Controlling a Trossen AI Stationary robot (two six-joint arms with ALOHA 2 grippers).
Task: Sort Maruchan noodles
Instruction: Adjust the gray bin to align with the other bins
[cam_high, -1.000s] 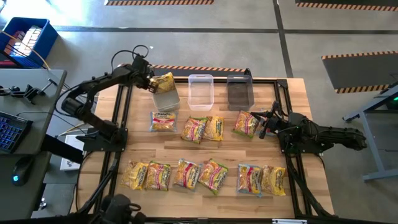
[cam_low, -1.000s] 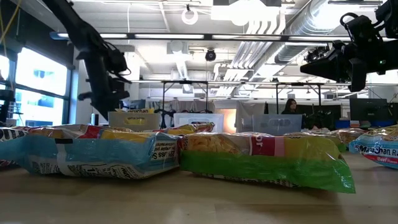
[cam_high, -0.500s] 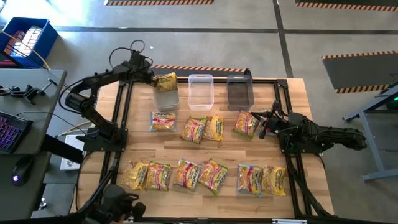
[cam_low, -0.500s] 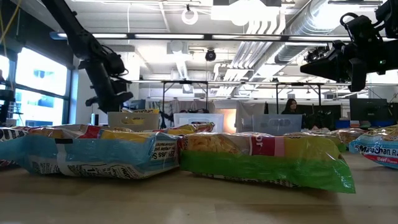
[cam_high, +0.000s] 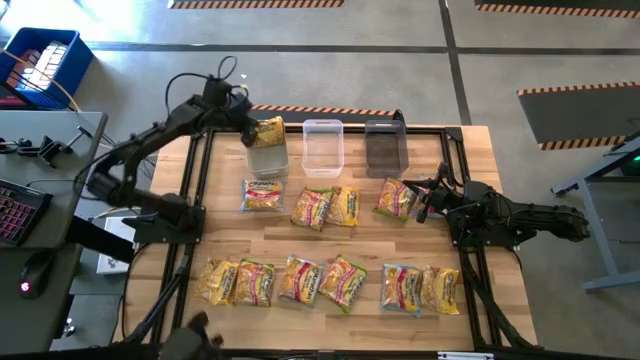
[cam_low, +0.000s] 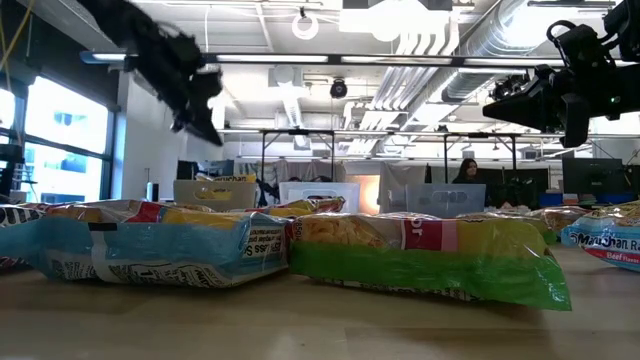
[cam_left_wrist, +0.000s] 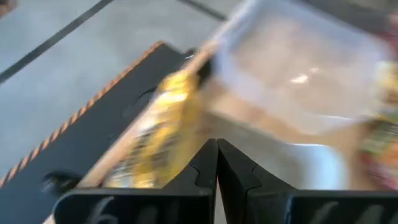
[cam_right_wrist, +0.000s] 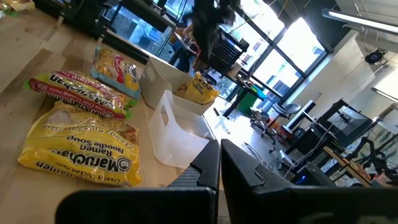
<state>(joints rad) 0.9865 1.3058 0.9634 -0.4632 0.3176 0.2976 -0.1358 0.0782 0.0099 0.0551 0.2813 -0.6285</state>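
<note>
Sorting barely begun: one packet (cam_high: 265, 131) leans in the left bin (cam_high: 268, 158), my left tool (cam_high: 243, 113) beside it pinched together, empty; ten noodles (cam_high: 330, 282) wait on the desk (cam_high: 330, 240).

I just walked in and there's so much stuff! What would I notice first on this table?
Probably the bright yellow noodle packets lying in two rows across the wooden table. Next, three bins lined up at the far edge, with one yellow packet sticking out of the leftmost bin, right beside the left gripper. The right gripper waits by another packet.
</note>
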